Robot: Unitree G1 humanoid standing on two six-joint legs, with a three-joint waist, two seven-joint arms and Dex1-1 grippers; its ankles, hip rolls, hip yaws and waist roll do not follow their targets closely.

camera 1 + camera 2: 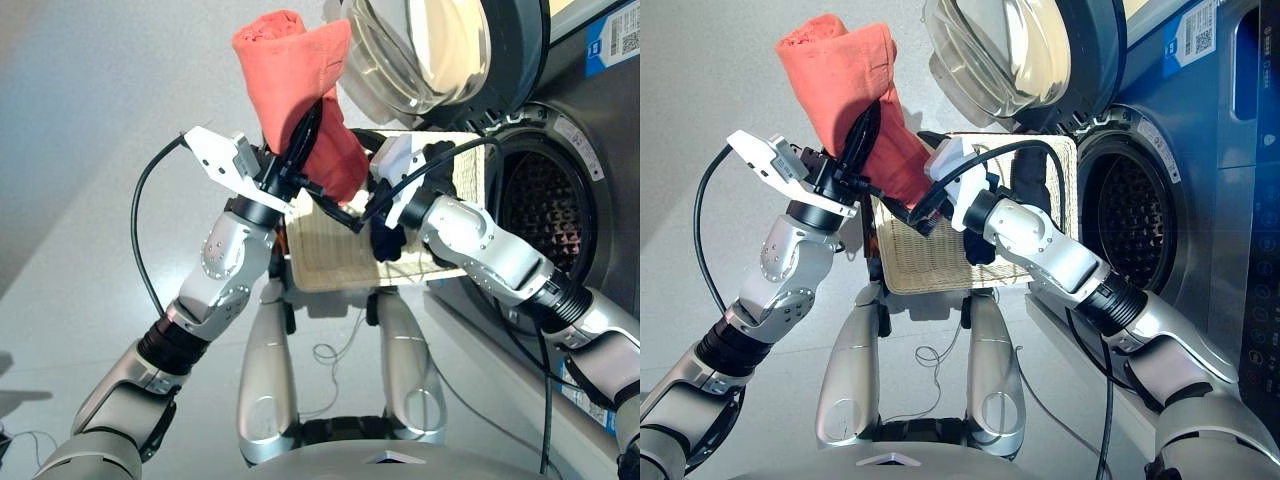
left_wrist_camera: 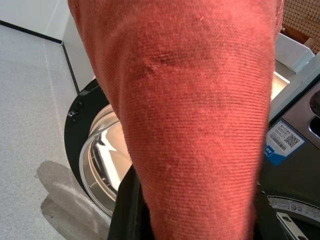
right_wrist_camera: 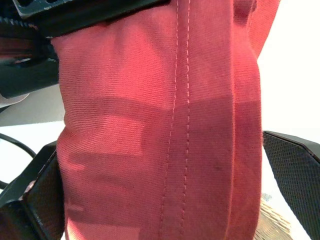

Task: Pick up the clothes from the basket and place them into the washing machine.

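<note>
Both tools meet on your coral-red bundle [image 1: 295,90], which stands upright in the air above the basket [image 1: 340,250]. Your left tool [image 1: 300,150] clamps the bundle near its lower half, black fingers pressed into the cloth. Your right tool [image 1: 925,205] sits at the bundle's lower end, its fingers [image 3: 295,175] spread on either side of the red cloth; you cannot tell whether they actually pinch it. Past the bundle, the cream basket sits raised off the floor with a dark bundle [image 1: 388,242] inside. Beyond the basket, the washing machine [image 1: 590,170] stands with its door [image 1: 420,50] swung open, drum [image 1: 545,210] exposed.
</note>
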